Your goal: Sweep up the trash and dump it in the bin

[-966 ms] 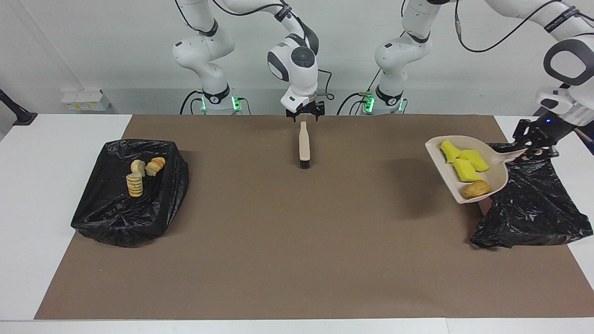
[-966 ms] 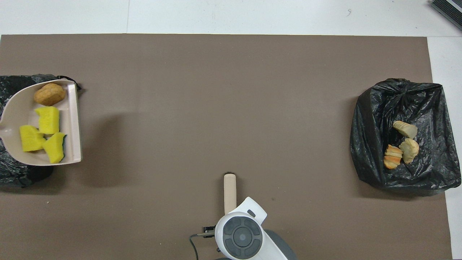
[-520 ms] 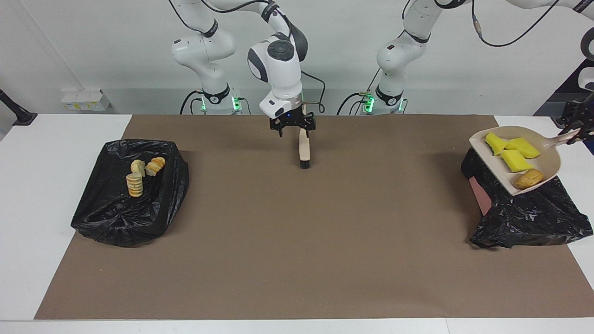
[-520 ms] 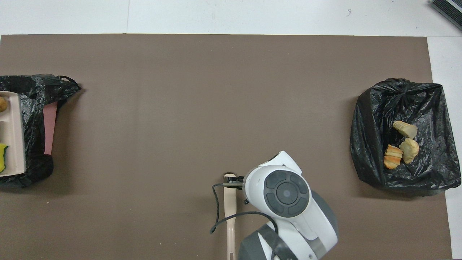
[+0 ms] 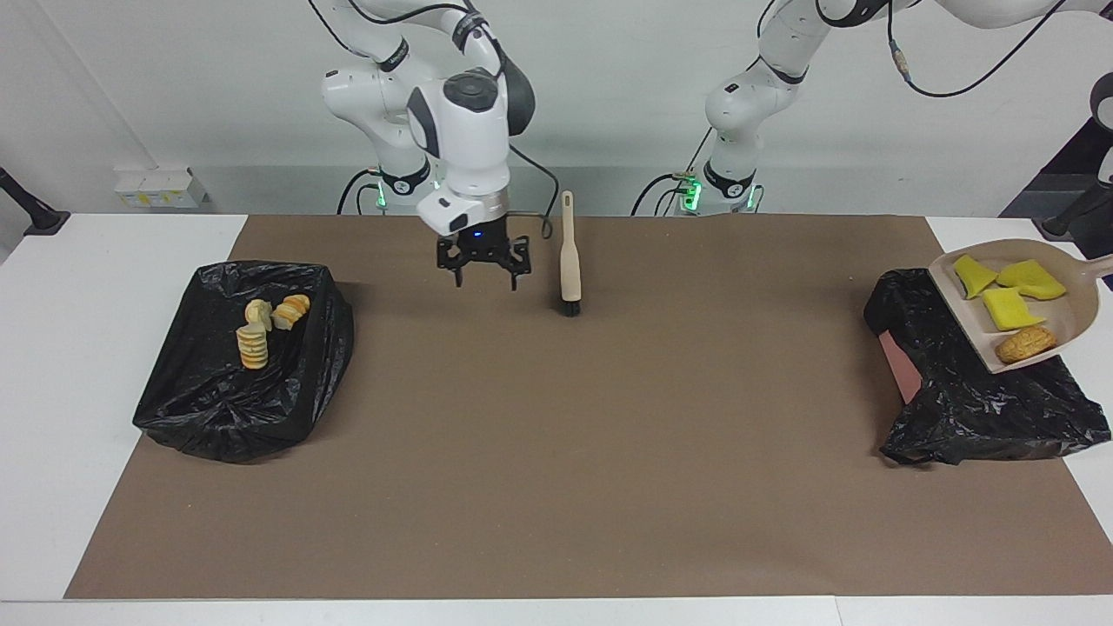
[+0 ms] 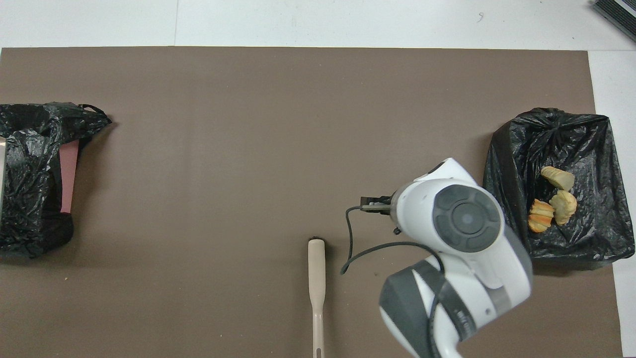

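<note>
A beige dustpan hangs tilted over the black-bagged bin at the left arm's end of the table. It carries three bright yellow pieces of trash and an orange-brown lump. Its handle runs out of the facing view, so my left gripper is out of view. My right gripper hangs open and empty over the mat, beside the beige brush. In the overhead view the right arm's wrist hides that gripper. The brush lies flat, handle toward the robots.
A second black-bagged bin at the right arm's end holds three pale yellow chunks, which also show in the overhead view as chunks. The brown mat covers the table's middle.
My right gripper moved off the brush's handle toward the right arm's end of the table. The left arm carried the dustpan farther over its bin, toward the table's end.
</note>
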Motion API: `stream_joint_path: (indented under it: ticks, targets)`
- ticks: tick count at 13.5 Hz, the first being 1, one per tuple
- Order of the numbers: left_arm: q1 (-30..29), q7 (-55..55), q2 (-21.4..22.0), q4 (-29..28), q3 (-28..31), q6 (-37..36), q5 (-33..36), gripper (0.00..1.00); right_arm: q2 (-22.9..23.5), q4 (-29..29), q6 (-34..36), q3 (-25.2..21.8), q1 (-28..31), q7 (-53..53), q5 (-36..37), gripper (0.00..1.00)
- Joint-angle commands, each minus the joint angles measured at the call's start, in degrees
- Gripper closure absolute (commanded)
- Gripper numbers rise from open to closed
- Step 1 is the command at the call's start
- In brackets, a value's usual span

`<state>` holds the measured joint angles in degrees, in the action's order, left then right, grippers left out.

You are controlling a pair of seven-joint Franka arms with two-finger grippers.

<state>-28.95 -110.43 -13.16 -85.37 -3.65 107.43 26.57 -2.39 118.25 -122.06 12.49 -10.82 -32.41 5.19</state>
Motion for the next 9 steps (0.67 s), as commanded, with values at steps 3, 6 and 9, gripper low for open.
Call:
stream_joint_path:
  ticks: [3, 6, 9]
  targets:
    - [4.77, 10.19, 0.32, -1.72, 0.57, 2.17, 14.35, 1.00, -0.16, -8.98, 9.97, -9.74, 0.27, 14.79, 0.87, 0.00]
    - [7.06, 16.27, 2.42, -5.49, 0.57, 2.17, 21.76, 1.00, -0.60, -14.87, 16.57, -14.84, 0.27, 21.93, 0.08, 0.00]
    - [8.63, 18.76, 3.84, -7.44, 0.39, 2.53, 29.05, 1.00, -1.04, -21.11, 24.82, -16.61, 1.67, 23.09, -0.27, 0.00]
